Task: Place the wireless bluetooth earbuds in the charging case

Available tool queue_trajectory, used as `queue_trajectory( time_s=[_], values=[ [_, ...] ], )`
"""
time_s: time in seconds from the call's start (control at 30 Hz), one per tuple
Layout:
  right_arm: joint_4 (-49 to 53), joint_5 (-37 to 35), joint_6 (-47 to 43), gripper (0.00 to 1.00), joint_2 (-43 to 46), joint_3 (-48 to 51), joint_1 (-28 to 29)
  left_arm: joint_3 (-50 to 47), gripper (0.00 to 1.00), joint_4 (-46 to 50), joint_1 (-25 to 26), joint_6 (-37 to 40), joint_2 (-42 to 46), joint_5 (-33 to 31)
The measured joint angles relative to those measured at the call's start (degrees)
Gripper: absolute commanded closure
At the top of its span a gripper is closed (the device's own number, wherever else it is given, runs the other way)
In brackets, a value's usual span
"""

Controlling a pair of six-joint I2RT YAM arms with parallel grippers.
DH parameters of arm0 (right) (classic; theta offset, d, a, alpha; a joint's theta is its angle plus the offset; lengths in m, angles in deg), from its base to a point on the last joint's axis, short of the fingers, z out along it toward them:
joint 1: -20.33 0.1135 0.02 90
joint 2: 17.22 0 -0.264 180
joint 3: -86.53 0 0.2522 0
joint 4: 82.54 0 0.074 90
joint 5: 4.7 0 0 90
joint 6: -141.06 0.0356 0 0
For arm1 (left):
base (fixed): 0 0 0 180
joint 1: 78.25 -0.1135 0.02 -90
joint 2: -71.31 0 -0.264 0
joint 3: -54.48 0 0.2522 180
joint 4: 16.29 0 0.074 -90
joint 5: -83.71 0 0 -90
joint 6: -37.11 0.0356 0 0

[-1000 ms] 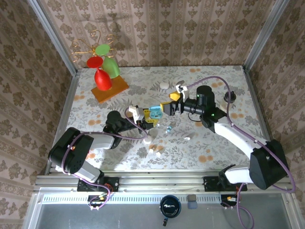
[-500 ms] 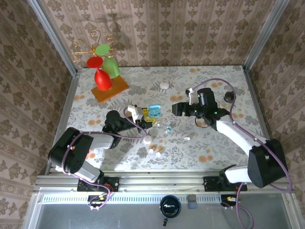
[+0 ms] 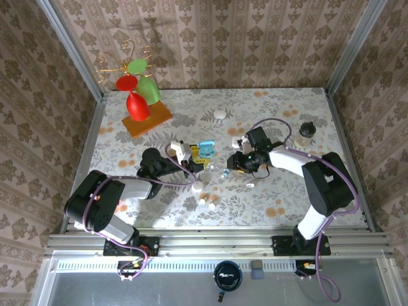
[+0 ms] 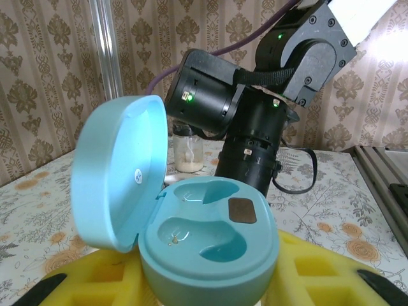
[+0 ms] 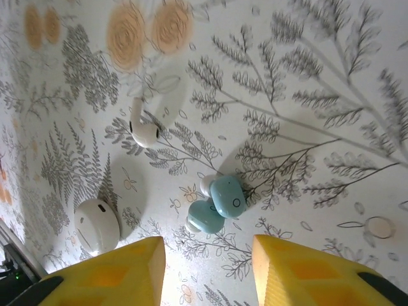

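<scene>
The teal charging case [image 4: 210,236] stands open, its lid tipped to the left and both wells empty. My left gripper [image 4: 205,284] is shut on its base between yellow fingers [image 4: 331,274]. From above, the case [image 3: 206,150] sits mid-table at my left gripper [image 3: 200,157]. Two teal earbuds [image 5: 217,201] lie touching each other on the floral cloth, just past my right gripper [image 5: 207,271]. Its jaws are open with nothing between them. A white earbud [image 5: 145,131] lies farther off. From above, my right gripper [image 3: 233,164] points down over the teal earbuds [image 3: 225,173].
A white pebble case [image 5: 97,224] lies left of the right fingers and also appears from above [image 3: 198,187]. Small white bits [image 3: 207,203] lie nearer the front. A small jar [image 3: 306,132] stands far right, and red and green glasses [image 3: 137,102] stand back left.
My right gripper swung away from beside the case and tipped down over the teal earbuds, its jaws narrowing. The left gripper and case stayed still.
</scene>
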Motion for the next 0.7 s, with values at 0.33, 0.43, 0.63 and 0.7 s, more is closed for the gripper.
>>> queue_trajectory(
  time_s=[0.33,0.43,0.63,0.7],
  values=[
    [-2.1,0.3,3.3,0.58,-3.9,-0.1,1.5,-0.3,0.63,0.0,0.0,0.0,0.0,0.1],
    [-2.1,0.3,3.3,0.58,-4.9,-0.5,1.5,-0.8,0.63,0.0,0.0,0.0,0.1,0.1],
    [-2.1,0.3,3.3,0.59,-7.1,-3.3,1.5,-1.4,0.63,0.0,0.0,0.0,0.7,0.1],
    [-2.1,0.3,3.3,0.59,-7.8,-4.6,1.5,-1.5,0.63,0.0,0.0,0.0,0.8,0.0]
  ],
)
